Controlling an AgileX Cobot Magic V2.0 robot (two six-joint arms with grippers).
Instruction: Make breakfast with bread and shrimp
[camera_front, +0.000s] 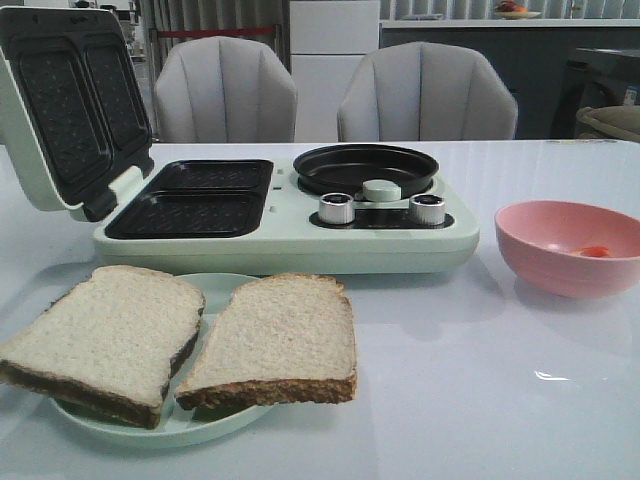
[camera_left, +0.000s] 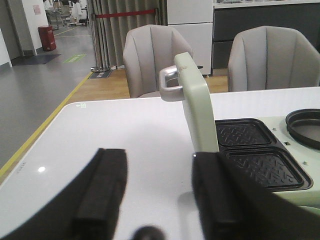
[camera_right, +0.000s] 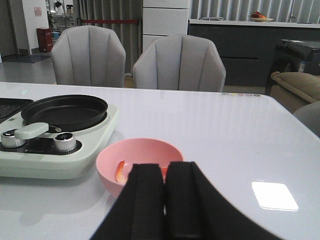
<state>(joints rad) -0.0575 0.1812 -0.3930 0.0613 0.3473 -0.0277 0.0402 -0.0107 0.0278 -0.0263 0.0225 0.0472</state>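
Before the breakfast maker (camera_front: 290, 215), bread (camera_front: 180, 335) lies plated, shrimp (camera_front: 594, 251) in the pink bowl (camera_front: 570, 245) beside it; left gripper (camera_left: 160, 200) spread, right gripper (camera_right: 165, 200) pressed together.

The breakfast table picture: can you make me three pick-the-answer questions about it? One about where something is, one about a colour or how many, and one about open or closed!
1. Where are the bread slices?
A. In the black pan
B. On a pale green plate in front of the cooker
C. In the bowl

2. What colour is the bowl holding the shrimp?
A. Pink
B. Blue
C. Yellow

3. How is the lid of the breakfast cooker?
A. Shut flat
C. Taken off and lying on the table
B. Swung up and open

Answers:
1. B, both slices lie side by side on the plate nearest the camera.
2. A, the bowl right of the cooker is pink.
3. B, the lid stands up at the left, baring both grill wells.
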